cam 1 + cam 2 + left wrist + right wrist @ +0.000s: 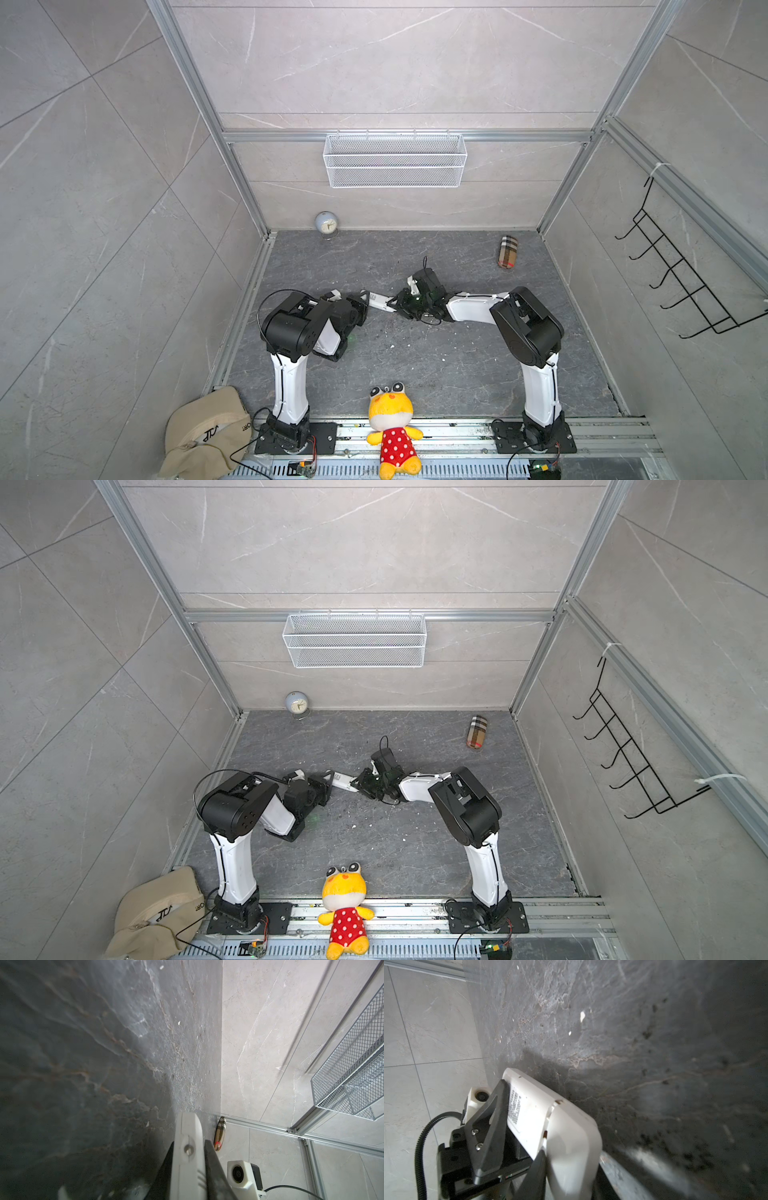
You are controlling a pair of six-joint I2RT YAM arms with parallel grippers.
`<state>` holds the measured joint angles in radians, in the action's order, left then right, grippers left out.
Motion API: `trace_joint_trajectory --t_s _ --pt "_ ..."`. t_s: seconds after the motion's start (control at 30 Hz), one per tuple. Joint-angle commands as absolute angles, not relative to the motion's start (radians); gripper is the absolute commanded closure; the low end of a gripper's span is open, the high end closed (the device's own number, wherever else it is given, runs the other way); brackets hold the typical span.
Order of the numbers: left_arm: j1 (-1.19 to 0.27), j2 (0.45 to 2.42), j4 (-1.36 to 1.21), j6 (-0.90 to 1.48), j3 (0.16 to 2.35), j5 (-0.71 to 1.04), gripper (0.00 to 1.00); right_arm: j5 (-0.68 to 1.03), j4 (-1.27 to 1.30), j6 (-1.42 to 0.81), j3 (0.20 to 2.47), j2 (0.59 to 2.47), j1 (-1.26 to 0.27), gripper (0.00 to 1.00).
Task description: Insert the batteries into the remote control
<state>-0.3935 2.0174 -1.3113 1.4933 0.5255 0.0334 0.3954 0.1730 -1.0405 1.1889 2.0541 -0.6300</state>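
Note:
The white remote control (pixel 377 300) (pixel 341 780) hangs just above the dark floor at mid-scene, held at one end. My left gripper (pixel 364 299) (pixel 328 780) is shut on one end; in the left wrist view the remote control (pixel 188 1159) shows edge-on between the black fingers (pixel 209 1157). My right gripper (pixel 392 305) (pixel 355 785) is opening at the other end. In the right wrist view the remote control (pixel 529 1109) shows its plain back with a printed label, and a seam separates the rounded cover end that sits between my right gripper (pixel 571 1159) jaws. The batteries are hidden.
A small clock (pixel 326 224) and a plaid pouch (pixel 508 252) lie near the back wall. A wire basket (pixel 395 160) hangs on that wall, a black hook rack (pixel 681 274) on the right wall. A plush toy (pixel 392 428) and a beige cap (pixel 203 432) sit at the front rail.

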Motion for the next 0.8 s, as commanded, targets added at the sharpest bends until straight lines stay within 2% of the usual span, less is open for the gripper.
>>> trace_joint_trajectory --t_s 0.0,0.13,0.33,0.57,0.77 --pt "-0.388 2.008 -1.408 1.386 0.563 0.060 0.99 0.267 -0.055 -0.884 1.173 2.042 -0.625 0.70" --pt "-0.388 1.970 -1.346 1.342 0.556 0.054 0.99 0.248 -0.101 -0.853 1.190 2.031 -0.625 0.69" --pt "-0.388 1.847 -1.083 1.236 0.569 0.026 0.99 0.250 -0.106 -0.859 1.184 2.019 -0.626 0.62" --pt "-0.387 1.816 -1.060 1.213 0.568 0.032 0.99 0.261 -0.113 -0.861 1.183 2.004 -0.627 0.60" --pt "-0.387 1.743 -0.990 1.168 0.568 0.050 0.99 0.220 -0.221 -0.776 1.164 1.904 -0.627 0.41"
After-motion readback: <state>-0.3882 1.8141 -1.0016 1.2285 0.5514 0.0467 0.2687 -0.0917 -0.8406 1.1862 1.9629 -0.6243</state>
